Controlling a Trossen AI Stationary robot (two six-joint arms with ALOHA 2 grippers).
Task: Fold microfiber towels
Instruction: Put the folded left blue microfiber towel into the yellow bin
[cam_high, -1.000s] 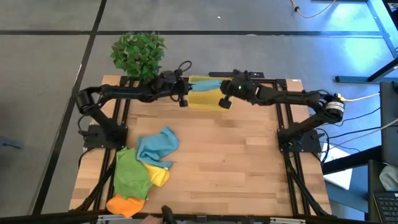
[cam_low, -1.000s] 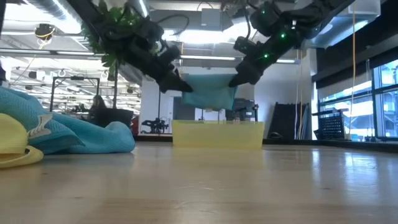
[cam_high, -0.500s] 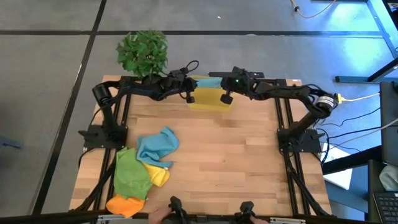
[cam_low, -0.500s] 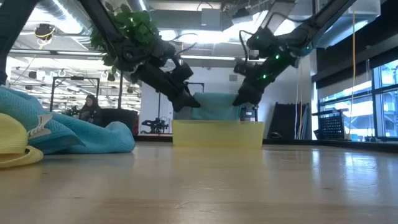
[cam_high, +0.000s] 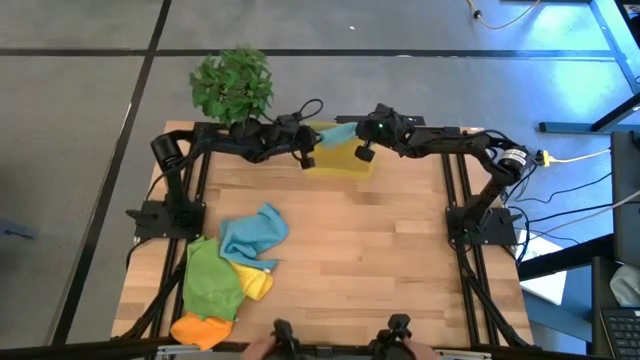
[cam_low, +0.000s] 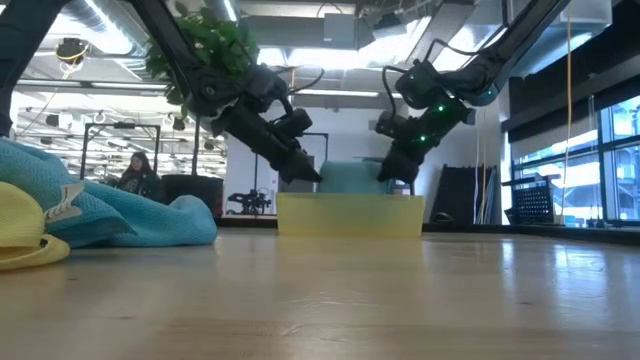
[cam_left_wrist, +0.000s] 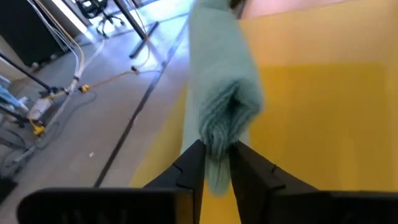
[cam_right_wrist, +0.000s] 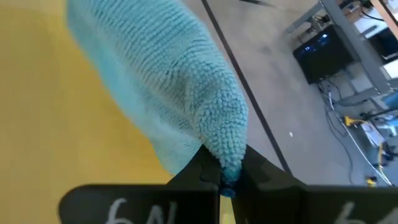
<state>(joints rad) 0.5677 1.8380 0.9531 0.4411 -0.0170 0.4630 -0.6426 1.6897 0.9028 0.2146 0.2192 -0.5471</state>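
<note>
While both hands hold the teal towel over the bin, left hand and right hand each pinching a corner, release them together so it drops flat.

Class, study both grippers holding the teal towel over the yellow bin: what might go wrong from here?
1. The left gripper looks looser on the teal towel than the right gripper, so one end may drop first and the fold slump.
2. The towel may drape over the yellow bin wall.
</note>
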